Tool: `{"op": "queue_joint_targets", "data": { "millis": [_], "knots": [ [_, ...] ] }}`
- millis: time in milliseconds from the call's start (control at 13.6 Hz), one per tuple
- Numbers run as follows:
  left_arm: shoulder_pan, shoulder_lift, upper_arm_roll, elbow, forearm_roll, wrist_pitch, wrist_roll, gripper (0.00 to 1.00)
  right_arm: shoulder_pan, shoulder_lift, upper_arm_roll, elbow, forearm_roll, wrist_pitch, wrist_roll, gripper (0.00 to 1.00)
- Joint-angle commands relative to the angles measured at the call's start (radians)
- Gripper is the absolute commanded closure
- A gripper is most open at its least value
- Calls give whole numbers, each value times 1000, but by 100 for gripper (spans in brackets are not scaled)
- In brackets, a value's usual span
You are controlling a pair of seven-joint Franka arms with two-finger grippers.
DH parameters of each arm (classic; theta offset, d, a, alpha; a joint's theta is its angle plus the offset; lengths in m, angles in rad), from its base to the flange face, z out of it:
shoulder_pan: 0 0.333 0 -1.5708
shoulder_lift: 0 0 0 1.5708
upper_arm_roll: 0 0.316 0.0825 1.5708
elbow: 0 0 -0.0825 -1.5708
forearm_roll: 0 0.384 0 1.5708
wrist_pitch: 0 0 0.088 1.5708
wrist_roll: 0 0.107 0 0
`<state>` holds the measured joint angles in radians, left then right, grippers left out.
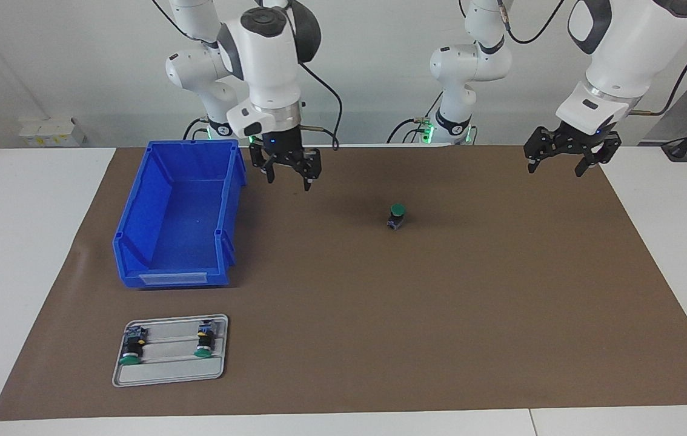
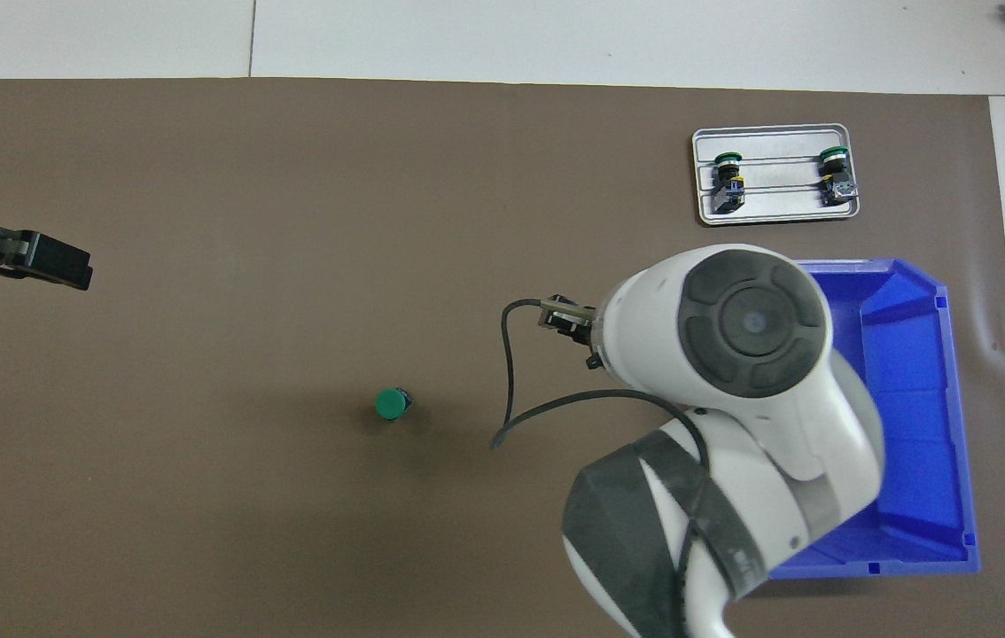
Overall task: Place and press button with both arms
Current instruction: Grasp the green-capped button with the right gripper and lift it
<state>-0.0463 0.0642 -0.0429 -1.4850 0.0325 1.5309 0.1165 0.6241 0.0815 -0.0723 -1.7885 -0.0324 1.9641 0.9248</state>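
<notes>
One button [image 1: 397, 216] stands upright on the brown mat, green cap up, near the middle of the table; it also shows in the overhead view [image 2: 392, 404]. My right gripper [image 1: 288, 175] is open and empty, hanging above the mat between the blue bin and the button. In the overhead view its fingers peek out from under its own arm. My left gripper [image 1: 555, 165] is open and empty, up over the mat's edge toward the left arm's end; it also shows in the overhead view [image 2: 55, 264]. Neither gripper touches the button.
A blue bin [image 1: 177, 212] [image 2: 910, 399] stands empty toward the right arm's end. Farther from the robots, a grey tray [image 1: 168, 372] [image 2: 777, 213] holds two more buttons [image 1: 131, 348] [image 1: 203, 342] lying on their sides.
</notes>
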Motion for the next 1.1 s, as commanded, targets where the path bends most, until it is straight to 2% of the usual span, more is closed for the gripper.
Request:
{"op": "queue_joint_targets", "data": {
  "millis": [0, 147, 220, 513, 660, 953, 1026],
  "knots": [
    [8, -24, -5, -77, 1, 36, -35, 0, 74, 134, -7, 101, -3, 44, 148, 11],
    [8, -84, -6, -211, 1, 99, -37, 0, 107, 184, -6, 124, 5, 90, 261, 11],
    [6, -95, -6, -236, 1, 104, -37, 0, 130, 196, -6, 123, 11, 113, 284, 11],
    [16, -98, -5, -241, 0, 109, -37, 0, 206, 262, -6, 124, 11, 168, 354, 13],
    [26, -98, -6, -242, 0, 130, -31, 0, 256, 335, -7, 170, -3, 167, 388, 13],
    [23, -95, -6, -252, 0, 187, -31, 0, 288, 412, -7, 210, -7, 174, 411, 16],
    [23, -93, -6, -252, -2, 199, -31, 0, 292, 422, -6, 210, -11, 209, 413, 17]
  ]
}}
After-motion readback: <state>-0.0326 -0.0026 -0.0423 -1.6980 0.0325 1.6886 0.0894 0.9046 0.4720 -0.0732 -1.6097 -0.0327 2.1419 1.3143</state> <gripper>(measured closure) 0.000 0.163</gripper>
